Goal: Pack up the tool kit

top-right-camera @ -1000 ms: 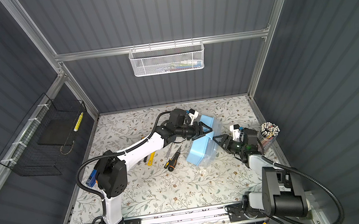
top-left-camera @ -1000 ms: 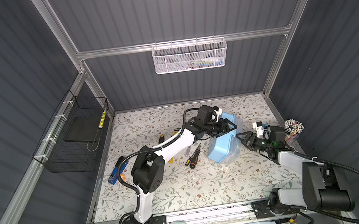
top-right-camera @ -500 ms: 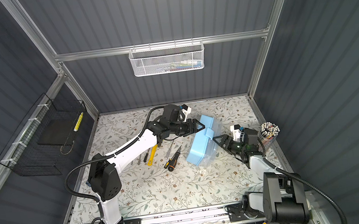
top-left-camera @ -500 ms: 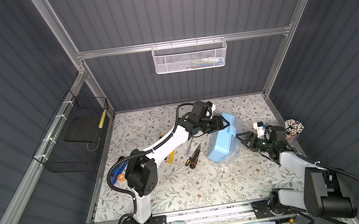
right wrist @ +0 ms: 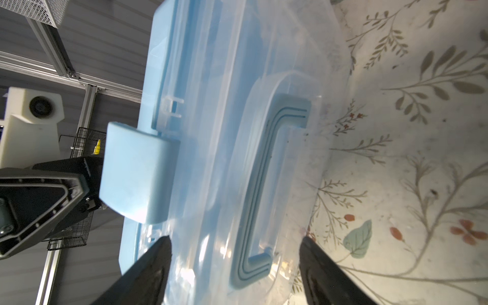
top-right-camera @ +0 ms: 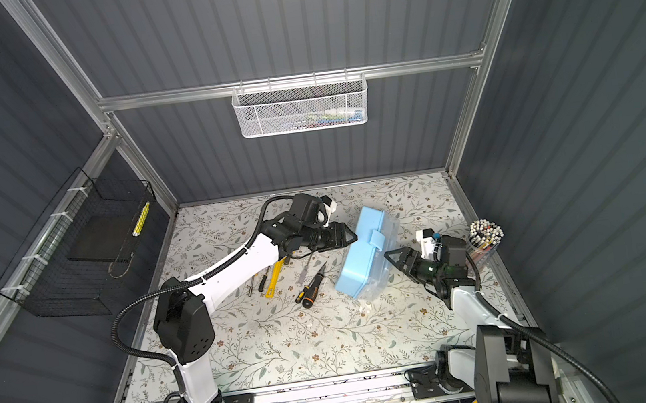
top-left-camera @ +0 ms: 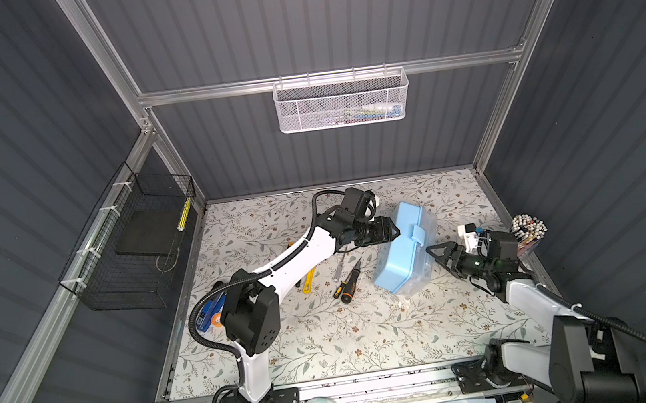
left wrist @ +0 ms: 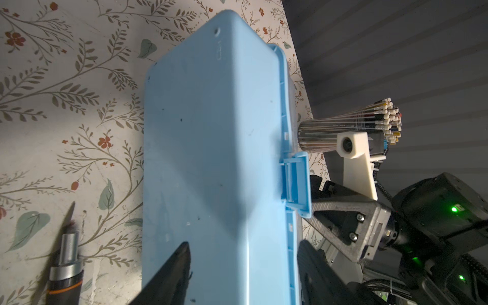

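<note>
KIT: small light-blue plastic tool case (top-left-camera: 401, 251), clear lid (right wrist: 264, 79), stood tipped on edge right of centre on the floral-print table (top-left-camera: 329, 335) | TOOLS: orange-black screwdriver (top-left-camera: 349, 284), yellow pipe wrench (top-left-camera: 309, 281) and thin metal tool (top-left-camera: 339, 266) lay beside it | left gripper (top-left-camera: 392, 229): jaws apart at its base, pinching nothing | right gripper (top-left-camera: 438, 257): jaws wide, facing lid | PROGRESS: judged barely begun; opening, loading, closing remained.

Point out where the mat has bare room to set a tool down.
Free: front stretch of mat between the orange-black screwdriver and the front rail, and the back-left corner. Crowded: the middle, with pipe wrench and tool kit case; pen cup at right edge.
</note>
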Motion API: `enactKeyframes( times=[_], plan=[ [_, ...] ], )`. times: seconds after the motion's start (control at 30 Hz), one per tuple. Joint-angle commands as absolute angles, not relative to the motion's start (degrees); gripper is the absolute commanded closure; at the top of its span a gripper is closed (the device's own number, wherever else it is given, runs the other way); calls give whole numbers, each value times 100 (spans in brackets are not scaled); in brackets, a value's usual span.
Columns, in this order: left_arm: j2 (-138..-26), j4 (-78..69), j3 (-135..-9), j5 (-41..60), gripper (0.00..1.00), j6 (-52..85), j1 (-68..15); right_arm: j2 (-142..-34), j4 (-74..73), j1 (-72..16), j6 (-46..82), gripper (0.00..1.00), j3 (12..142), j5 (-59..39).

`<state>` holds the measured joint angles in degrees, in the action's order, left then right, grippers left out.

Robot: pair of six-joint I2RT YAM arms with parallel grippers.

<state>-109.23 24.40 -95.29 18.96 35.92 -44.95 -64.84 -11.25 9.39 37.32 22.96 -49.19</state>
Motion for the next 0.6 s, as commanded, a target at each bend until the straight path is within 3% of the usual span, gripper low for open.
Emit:
enactKeyframes(
  times=[0.0, 0.17, 0.57],
  plan=[
    [-10849, 2488, -9418, 2030, 35, 3462, -4517, -6032, -518, 938, 3484, 19, 2215, -4798],
    [-10916, 2399, -9395, 2080, 35, 3454, -4524, -5577, -129, 846, 3512, 14, 2185, -4707],
    [-11044, 2036, -9277, 2374, 46, 3555, -4544, -5835, -258, 395, 3621, 16, 2399, -4445]
  ],
)
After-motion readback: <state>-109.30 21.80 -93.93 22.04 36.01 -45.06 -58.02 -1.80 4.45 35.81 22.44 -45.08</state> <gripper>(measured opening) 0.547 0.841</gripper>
